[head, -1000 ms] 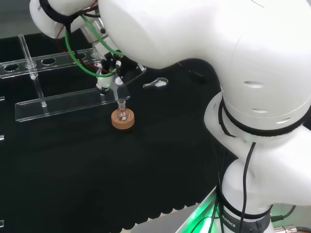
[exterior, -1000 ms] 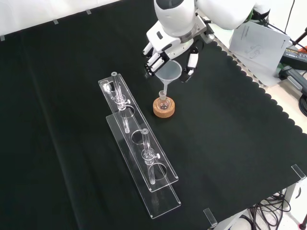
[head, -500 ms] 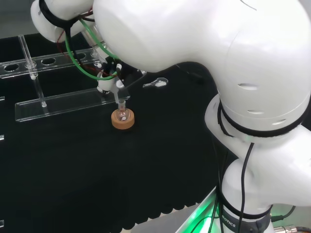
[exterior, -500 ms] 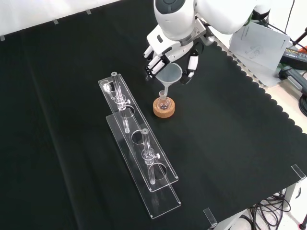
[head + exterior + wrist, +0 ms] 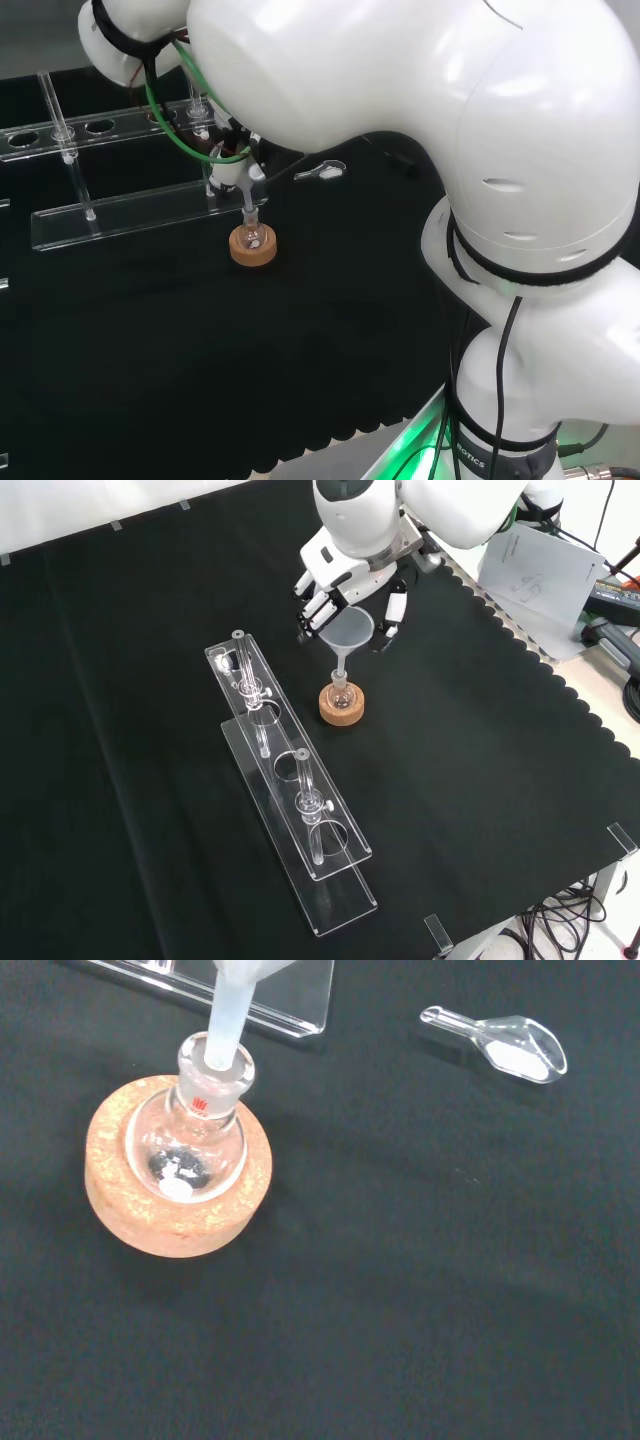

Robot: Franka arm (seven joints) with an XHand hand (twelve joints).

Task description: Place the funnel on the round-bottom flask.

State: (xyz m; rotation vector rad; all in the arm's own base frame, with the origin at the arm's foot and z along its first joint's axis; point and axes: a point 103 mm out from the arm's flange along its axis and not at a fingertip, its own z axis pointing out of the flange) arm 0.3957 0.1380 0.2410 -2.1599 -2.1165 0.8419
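- Black cloth covered the tabletop [image 5: 150, 630]; clear acrylic racks [image 5: 300, 830] lay left of the work spot in the front view, well apart from the hand.
- round-bottom flask [image 5: 190, 1150] sat upright in a cork ring [image 5: 120, 1200], which kept its rounded base from rolling.
- funnel [image 5: 347, 632] stood with its stem inside the flask neck, wrist view confirmed stem entering the mouth; cone above, upright.
- hand [image 5: 340, 580] hovered at the funnel cone, fingers [image 5: 318, 608] curled on one side of the rim and thumb on the other; contact likely, probably steadying the funnel until seated.
- clear scoop [image 5: 500, 1045] with white powder lay apart on the cloth, likely for later filling.
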